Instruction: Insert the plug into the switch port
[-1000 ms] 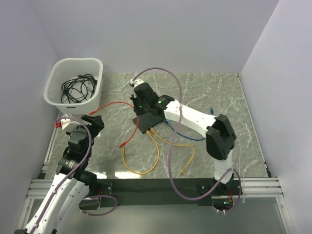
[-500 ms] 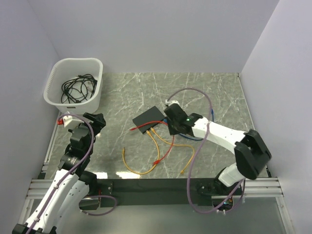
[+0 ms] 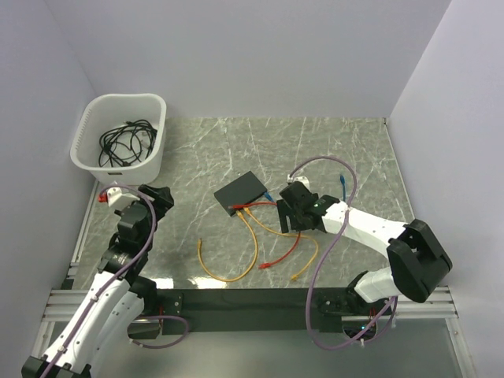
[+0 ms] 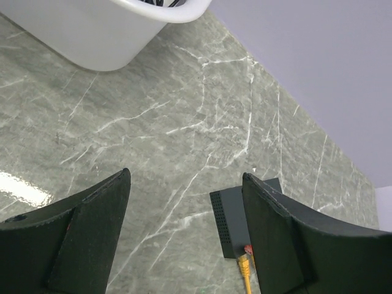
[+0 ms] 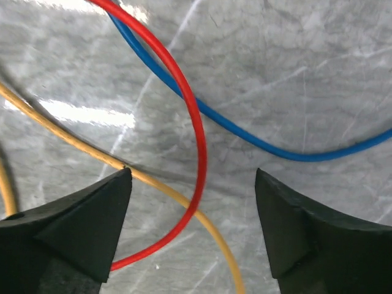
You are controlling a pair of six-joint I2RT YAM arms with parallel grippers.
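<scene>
One flat matte-black rectangular switch (image 3: pixel 242 191) is lying mid-way on the marbled desk (image 3: pixel 354 150). One red cable (image 5: pixel 199 141), one blue cable (image 5: pixel 275 150) and two yellow cables (image 5: pixel 92 146) are sprawling beside it. The left tool (image 4: pixel 187 184) and right tool (image 5: pixel 193 177) are both gaping, empty.

On my feed the stone-look worktop (image 3: pixel 197 150) is grey-green, veined with thin white lines and glossy pale glare. The flat matte-black switch box (image 3: pixel 244 191) shows no markings I can read. I see one thin red cable (image 5: pixel 197 141), one thin blue cable (image 5: pixel 275 150), and thin yellow cables (image 3: pixel 255 246). The slotted plastic basket (image 3: pixel 118 163) is white, its tangled cords (image 3: pixel 126 142) black. The plain walls (image 3: pixel 260 55) are pale lilac.
</scene>
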